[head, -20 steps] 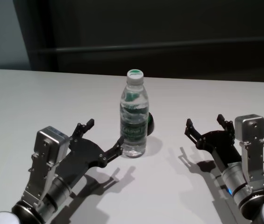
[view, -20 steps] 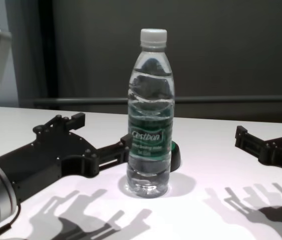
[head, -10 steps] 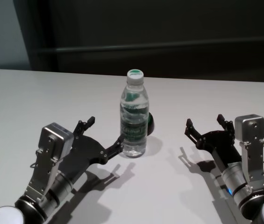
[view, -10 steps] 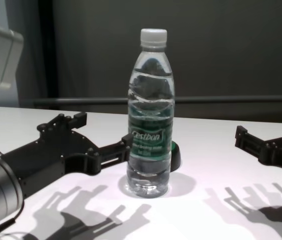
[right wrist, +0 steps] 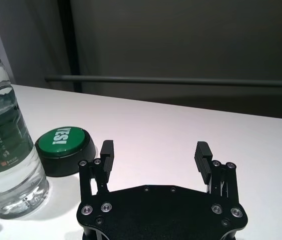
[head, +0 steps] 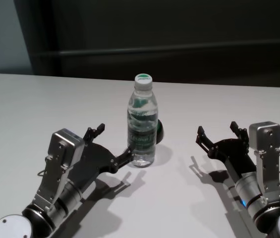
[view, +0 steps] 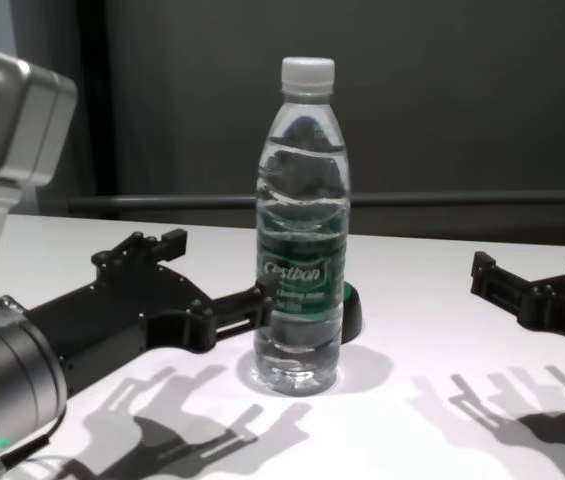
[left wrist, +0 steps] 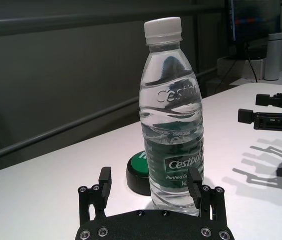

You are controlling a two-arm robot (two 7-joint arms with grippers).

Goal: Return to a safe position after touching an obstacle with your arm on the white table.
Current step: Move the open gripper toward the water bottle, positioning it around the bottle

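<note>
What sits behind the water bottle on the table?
Behind the Cestbon water bottle sits a black-based green dome button. From the head view the bottle covers most of it.

The obstacle (head: 142, 130) is a tall clear plastic water bottle — white screw cap on top, a green "Cestbon" label wrapped round its middle, water filling it nearly to the shoulder. It stands upright, cap closed, near the middle of the white table (head: 40, 109), set back from the near edge. In the chest view the obstacle (view: 301, 240) rises well above the tabletop and casts a soft round shadow at its base. The white table (view: 432, 330) is broad, smooth and plain — far wider than the bottle it carries.
</note>
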